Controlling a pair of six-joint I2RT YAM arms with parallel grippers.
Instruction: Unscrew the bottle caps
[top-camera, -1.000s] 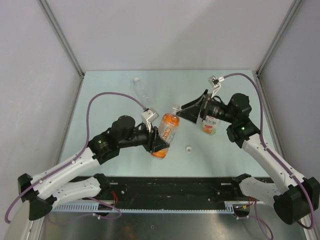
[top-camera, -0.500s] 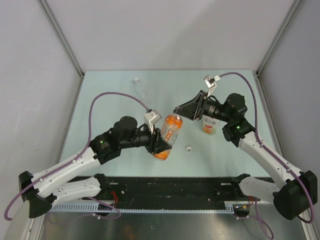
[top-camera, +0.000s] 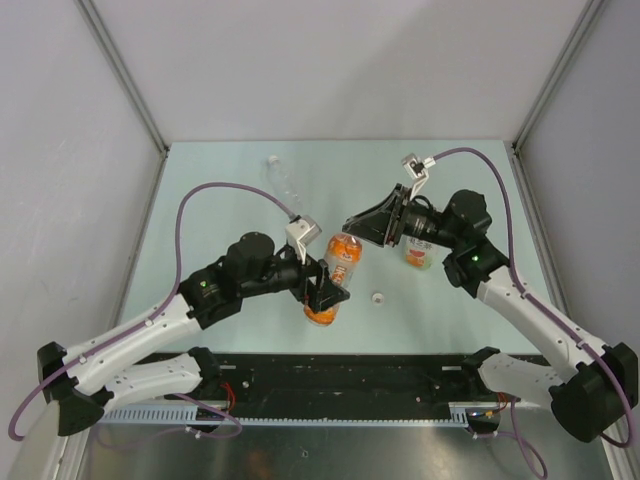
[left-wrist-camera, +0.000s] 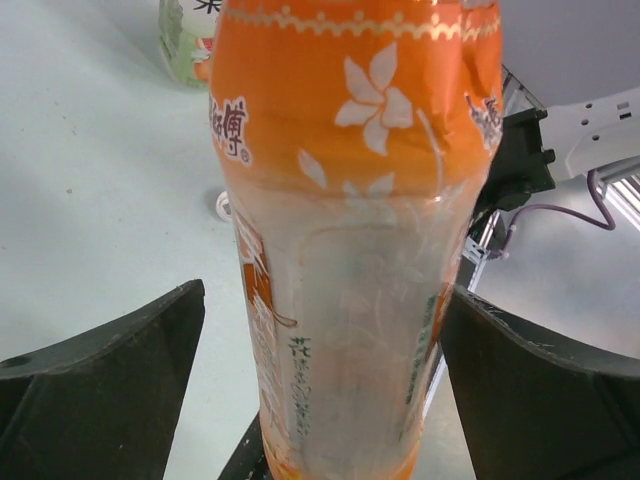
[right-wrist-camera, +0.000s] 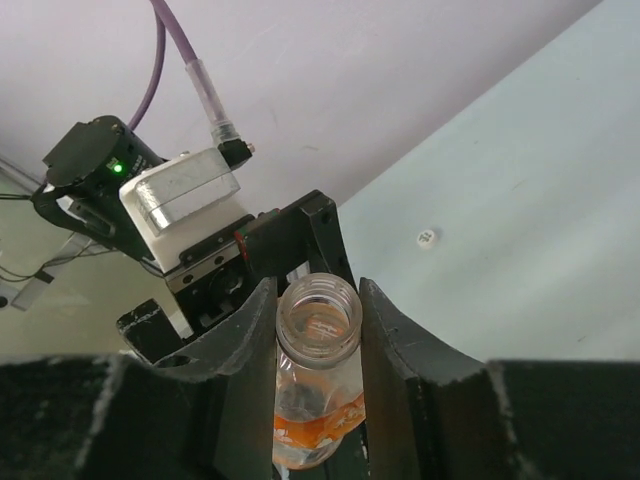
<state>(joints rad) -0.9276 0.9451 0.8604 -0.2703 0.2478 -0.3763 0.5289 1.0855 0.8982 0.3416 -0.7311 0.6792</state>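
**A:** Where's the orange bottle (top-camera: 343, 255)?

**B:** Between the two arms. The right gripper (right-wrist-camera: 317, 292) is clamped on its neck, just under the open mouth. The left gripper (left-wrist-camera: 322, 300) has its fingers spread, with a gap on only one side of the body. No cap on it. One loose white cap (top-camera: 378, 297) lies on the table, on the near side of the right gripper and close by the left one's fingertips.

**A:** Handover, then?

**B:** Looks like it. I'd back the left arm straight off without brushing the body, since a grip on the neck threads pivots easily. Keep the mouth up. Set it down away from the loose cap and the yellow-green bottle (top-camera: 420, 258), which sits under the right wrist.

**A:** What's left?

**B:** The clear bottle (top-camera: 283, 180) lies well beyond the left gripper, and its white end looks capped. The green one's top is hidden.

**A:** Any readable text?

**B:** No. The orange label has white flowers, a scalloped line, East Asian characters and fine vertical print, none of it legible to me. The green bottle's white label is cropped.
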